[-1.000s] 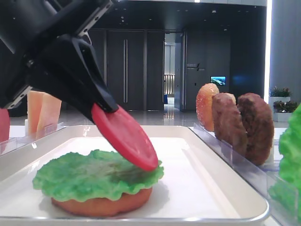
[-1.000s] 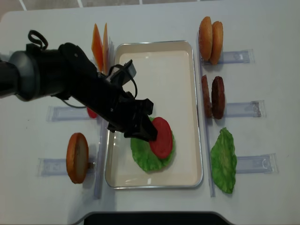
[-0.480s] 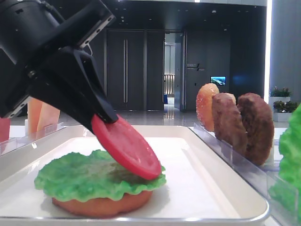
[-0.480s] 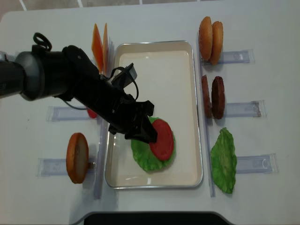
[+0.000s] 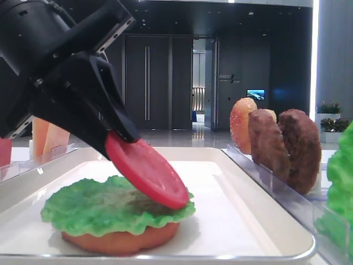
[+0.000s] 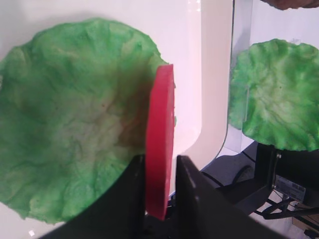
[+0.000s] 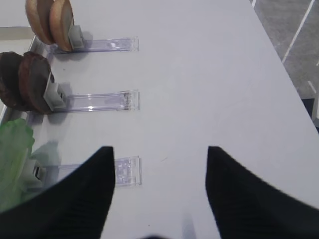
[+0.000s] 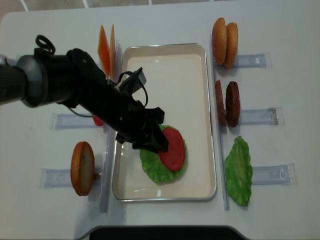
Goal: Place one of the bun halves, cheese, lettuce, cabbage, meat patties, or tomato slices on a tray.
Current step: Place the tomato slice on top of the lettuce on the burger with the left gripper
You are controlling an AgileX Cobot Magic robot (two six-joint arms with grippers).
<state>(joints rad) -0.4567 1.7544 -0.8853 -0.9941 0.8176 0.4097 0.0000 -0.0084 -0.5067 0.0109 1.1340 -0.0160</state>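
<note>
Around the tray (image 8: 202, 115) were three bun halves (image 8: 82, 168), two patties (image 8: 231, 103), one lettuce leaf (image 8: 238, 171), two cheese slices (image 8: 103, 50).

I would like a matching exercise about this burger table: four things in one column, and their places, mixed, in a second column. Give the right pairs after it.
Things:
1. round red tomato slice
2. two dark brown rough meat patties
3. thin pale-orange cheese slices
4. ruffled green lettuce leaf outside the white tray

Places:
A. standing in a clear holder left of the tray
B. tilted on the lettuce in the tray, between the left gripper's fingers
C. right of the tray, nearest the front edge
D. standing in the middle holder right of the tray

Pairs: 1-B, 2-D, 3-A, 4-C
</note>
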